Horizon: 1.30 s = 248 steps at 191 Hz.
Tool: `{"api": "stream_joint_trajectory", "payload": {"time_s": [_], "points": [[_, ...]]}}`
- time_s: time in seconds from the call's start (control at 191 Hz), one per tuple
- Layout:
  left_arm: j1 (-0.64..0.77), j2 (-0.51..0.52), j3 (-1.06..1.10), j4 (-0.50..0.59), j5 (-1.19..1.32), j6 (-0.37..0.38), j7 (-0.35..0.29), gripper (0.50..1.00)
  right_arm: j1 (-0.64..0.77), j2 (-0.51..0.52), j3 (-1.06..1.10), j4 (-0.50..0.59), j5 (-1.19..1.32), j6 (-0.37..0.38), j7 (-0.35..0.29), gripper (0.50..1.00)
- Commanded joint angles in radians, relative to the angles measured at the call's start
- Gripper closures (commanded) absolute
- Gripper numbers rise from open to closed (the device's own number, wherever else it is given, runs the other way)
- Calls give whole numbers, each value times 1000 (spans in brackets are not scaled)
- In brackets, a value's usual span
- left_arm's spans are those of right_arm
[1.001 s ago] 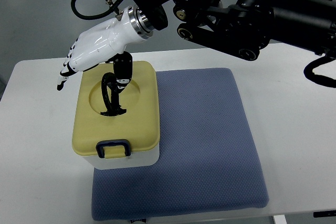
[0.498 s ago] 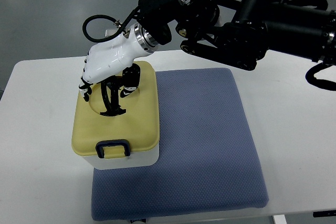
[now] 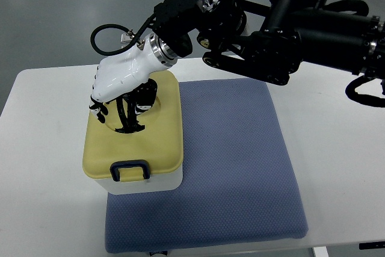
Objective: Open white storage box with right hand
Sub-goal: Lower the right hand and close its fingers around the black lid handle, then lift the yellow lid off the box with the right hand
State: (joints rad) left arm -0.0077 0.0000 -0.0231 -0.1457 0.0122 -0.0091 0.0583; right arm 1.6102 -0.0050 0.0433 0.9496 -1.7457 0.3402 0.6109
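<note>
Sitting at the far-left corner of the blue mat (image 3: 240, 167) on the white table (image 3: 337, 148) is the white storage box (image 3: 144, 183), yellow lid (image 3: 162, 142) still down, dark latch (image 3: 129, 170) facing front. Further back, the right hand (image 3: 117, 85) is over the lid's round recess, fingers (image 3: 97, 105) curled down around the black handle (image 3: 124, 118); can't tell if it's properly gripped. Plenty of bare mat to the right.

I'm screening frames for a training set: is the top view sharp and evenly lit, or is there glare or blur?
Top view: sharp throughout, no motion blur on the right hand; soft even light, faint shadows beside the storage box; mild sheen on the hand's white shell; some black arm detail is lost in darkness.
</note>
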Motion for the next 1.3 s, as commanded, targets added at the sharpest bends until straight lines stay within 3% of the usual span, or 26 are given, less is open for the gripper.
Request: {"api": "stream_joint_trajectory", "payload": {"time_s": [0.0,0.068,0.178,0.409,0.487,1.294], "points": [[0,0,0,0,0,0,0,500,-4,0,0,-2,0,0,0,869],[0,0,0,0,0,0,0,500,-9,0,0,-12,0,0,0,918],[0,0,0,0,0,0,0,500,-16,0,0,-20,0,-1,0,953],[0,0,0,0,0,0,0,500,-16,-3,1,-23,0,-1,0,955],[0,0,0,0,0,0,0,500,-16,-3,1,-22,0,0,0,1000],[0,0,0,0,0,0,0,500,28,-46,18,-20,21,19,0,1000]]}}
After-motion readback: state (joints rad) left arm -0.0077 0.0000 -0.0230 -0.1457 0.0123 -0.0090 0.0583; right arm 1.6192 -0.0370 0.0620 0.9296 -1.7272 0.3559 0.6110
